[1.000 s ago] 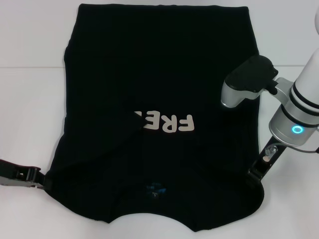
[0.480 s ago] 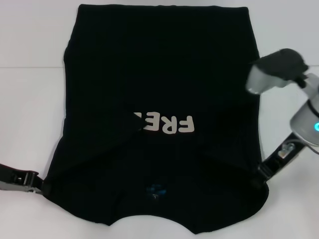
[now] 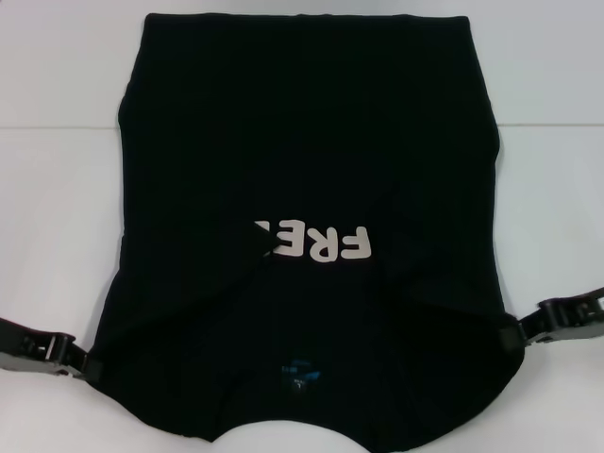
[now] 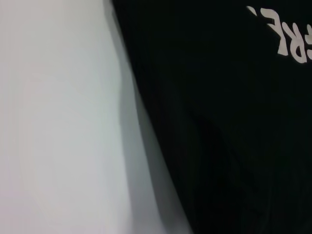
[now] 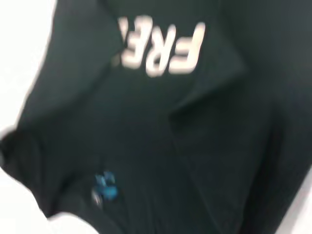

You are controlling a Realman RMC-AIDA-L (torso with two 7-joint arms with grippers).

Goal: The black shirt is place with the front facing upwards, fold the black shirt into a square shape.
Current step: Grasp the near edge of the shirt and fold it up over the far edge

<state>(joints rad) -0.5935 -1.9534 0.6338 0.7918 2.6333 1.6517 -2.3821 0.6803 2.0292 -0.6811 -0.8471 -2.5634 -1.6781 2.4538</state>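
Broadly spread on white surface (image 3: 57, 208): black shirt (image 3: 302, 142), plain, short-sleeved, both sleeves folded inward over chest, white block lettering (image 3: 316, 243) partly covered at left by folded cloth, so only "FRE" readable. Small blue neck label (image 3: 300, 370) near collar, close to robot; hem at far side, straight and flat. Diagonal creases running from lettering toward both near corners.

Bare white room along left side of shirt, same along right side and beyond hem. Near edge curved at neckline, cut off by frame bottom.

Left pincer (image 3: 87, 363) low at near left corner, touching shirt's shoulder edge, apparently clenched on cloth there, though fingertips lost against black. Right pincer (image 3: 510, 338) low at near right corner, likewise at shoulder edge, apparently clenched on cloth. Shirt stretched between both, body lying away from robot.
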